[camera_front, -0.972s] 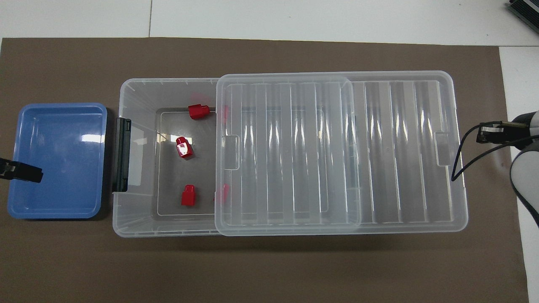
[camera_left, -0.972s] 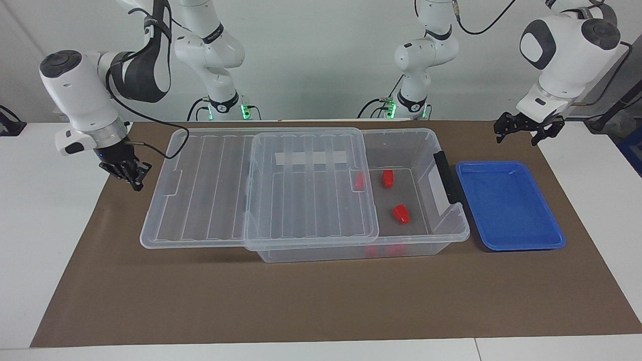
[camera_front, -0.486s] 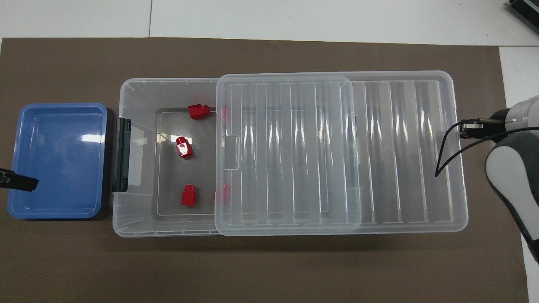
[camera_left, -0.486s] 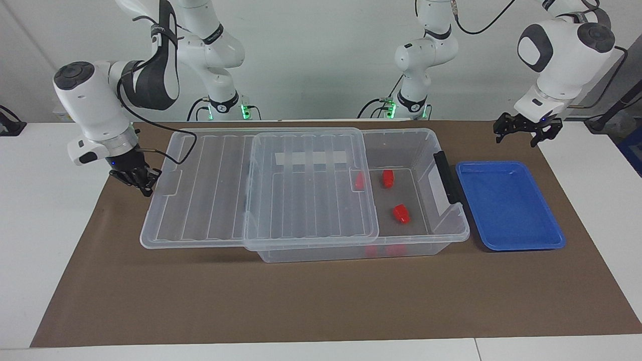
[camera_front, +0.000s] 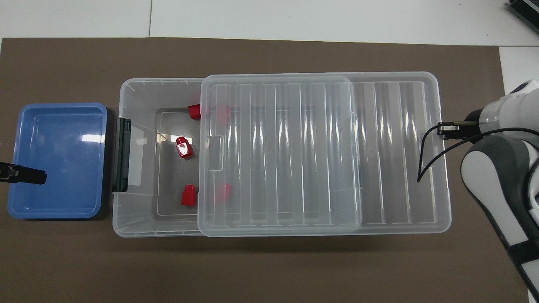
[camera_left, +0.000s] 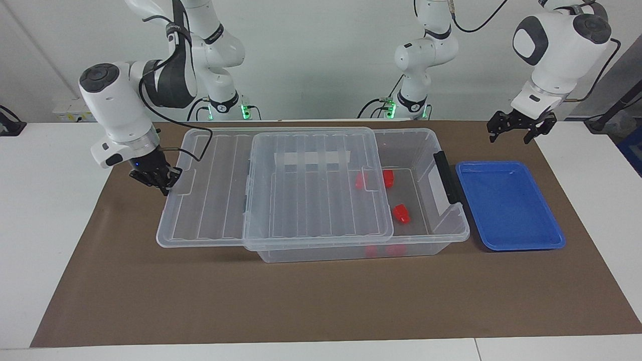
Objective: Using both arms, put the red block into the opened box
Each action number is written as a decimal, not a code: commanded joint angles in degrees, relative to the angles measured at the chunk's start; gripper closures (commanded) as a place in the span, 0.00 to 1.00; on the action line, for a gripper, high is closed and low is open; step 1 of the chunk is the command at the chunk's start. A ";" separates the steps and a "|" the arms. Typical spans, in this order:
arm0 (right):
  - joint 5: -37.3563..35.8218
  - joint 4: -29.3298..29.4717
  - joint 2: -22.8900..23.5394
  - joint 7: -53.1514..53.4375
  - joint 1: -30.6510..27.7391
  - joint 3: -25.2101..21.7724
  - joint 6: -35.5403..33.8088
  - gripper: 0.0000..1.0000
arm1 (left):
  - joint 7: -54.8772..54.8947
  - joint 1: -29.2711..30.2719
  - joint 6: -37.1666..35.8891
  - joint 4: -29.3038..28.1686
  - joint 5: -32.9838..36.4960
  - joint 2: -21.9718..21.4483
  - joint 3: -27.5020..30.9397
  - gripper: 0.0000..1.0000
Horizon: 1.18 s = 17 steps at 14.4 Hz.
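Sliding the lid back over the box

Closest to the robots, the left hand (camera_left: 519, 128) hangs in the air by the near edge of the blue tray (camera_left: 506, 205), fingers spread wide and holding nothing; that arm waits. The right hand (camera_left: 159, 179) is pinched shut on nothing, its tips pressed against the end edge of the lid (camera_left: 311, 200). Over the last second it has shoved the lid toward the left arm's end, so the uncovered gap in the box (camera_left: 451, 235) has narrowed.

The red blocks already lie on the box floor: one red block (camera_left: 401, 213) sits in the open part, and others are at or under the lid's edge. The tray is empty, so I judge the placing done and the box being closed.

The lid overhangs the box at the right arm's end. Farther out, the brown mat (camera_left: 321, 301) on the tabletop (camera_left: 45, 210) gives free room.
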 commanded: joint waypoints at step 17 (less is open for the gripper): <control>1.33 -0.76 -0.98 9.91 13.98 0.40 -0.21 1.00 | -17.35 -28.01 -9.80 13.56 -2.15 10.22 15.60 0.00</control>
